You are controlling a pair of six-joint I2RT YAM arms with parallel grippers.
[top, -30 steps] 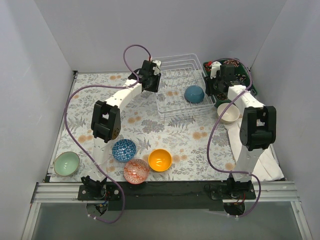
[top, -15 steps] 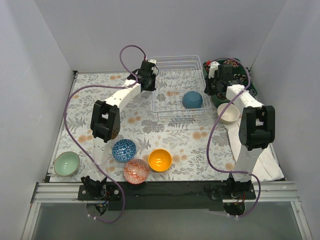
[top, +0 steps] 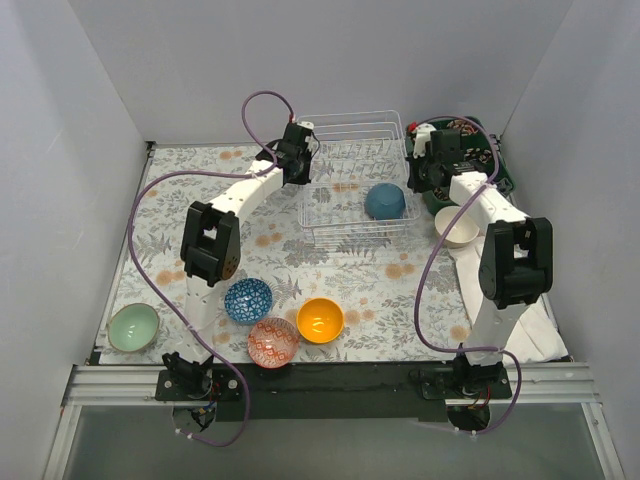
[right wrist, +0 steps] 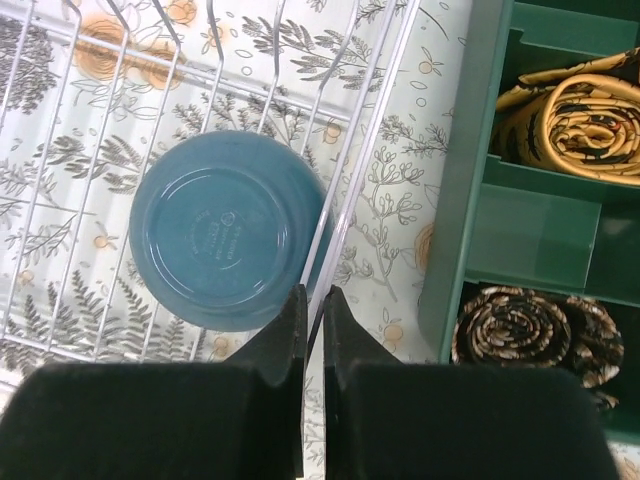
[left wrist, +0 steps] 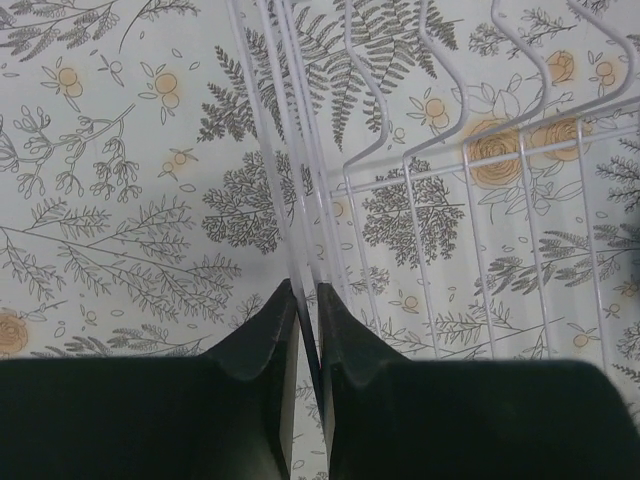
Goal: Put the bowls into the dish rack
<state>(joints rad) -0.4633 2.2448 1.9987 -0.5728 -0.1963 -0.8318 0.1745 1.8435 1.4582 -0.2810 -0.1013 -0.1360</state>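
The white wire dish rack stands at the back middle of the table. A plain blue bowl lies upside down inside it and also shows in the right wrist view. My left gripper is shut on the rack's left rim wire, which runs between its fingertips. My right gripper is shut on the rack's right rim wire. On the mat lie the blue-patterned bowl, red-and-white bowl, orange bowl and mint bowl. The cream bowl sits at the right.
A dark green compartmented tray with rolled ties stands just right of the rack, close to my right gripper; it also shows in the right wrist view. A white cloth lies along the right edge. Grey walls close in three sides.
The rack, held by both grippers, has slid to the left with the blue bowl in it. Both arms moved left with it. The loose bowls have not moved.
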